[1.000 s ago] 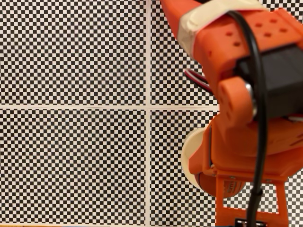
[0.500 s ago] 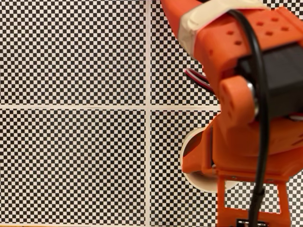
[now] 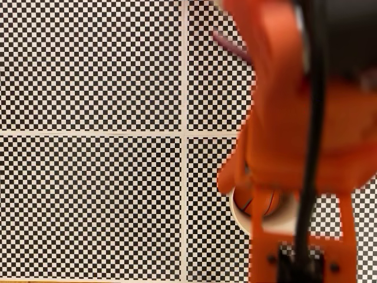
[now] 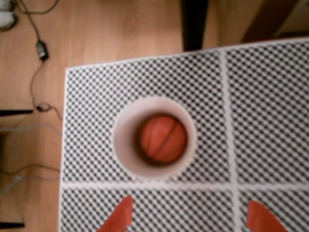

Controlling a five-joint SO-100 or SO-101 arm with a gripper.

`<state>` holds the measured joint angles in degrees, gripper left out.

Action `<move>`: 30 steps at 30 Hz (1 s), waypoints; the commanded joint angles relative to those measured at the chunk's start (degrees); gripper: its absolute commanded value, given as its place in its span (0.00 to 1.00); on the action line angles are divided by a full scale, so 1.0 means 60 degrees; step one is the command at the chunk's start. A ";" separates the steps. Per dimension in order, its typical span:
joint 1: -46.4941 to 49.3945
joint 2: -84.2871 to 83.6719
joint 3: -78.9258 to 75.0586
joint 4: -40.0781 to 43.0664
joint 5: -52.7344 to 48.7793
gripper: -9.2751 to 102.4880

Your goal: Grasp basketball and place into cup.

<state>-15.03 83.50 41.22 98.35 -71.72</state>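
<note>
The basketball (image 4: pixel 162 138) now lies inside the cup (image 4: pixel 124 145), released.

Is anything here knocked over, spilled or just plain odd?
Nothing stands out. The cup stands upright on the checkered table with the basketball resting inside it. The gripper hangs above, its fingers spread wide and empty.

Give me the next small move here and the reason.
Probably lift the arm straight up and retreat. In the wrist view the basketball already sits inside the paper cup, and the gripper is open, its fingertips apart, on the near side of the cup and holding nothing. Rising first should avoid knocking the rim.
</note>
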 commanded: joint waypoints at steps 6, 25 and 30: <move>0.0908 0.5068 0.4907 0.0088 -0.1069 0.31; 0.2944 1.3418 1.3550 -0.1069 -0.3281 0.29; 0.3062 1.5190 1.5234 -0.1362 -0.3354 0.29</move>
<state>3.25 171.30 128.85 91.23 -91.41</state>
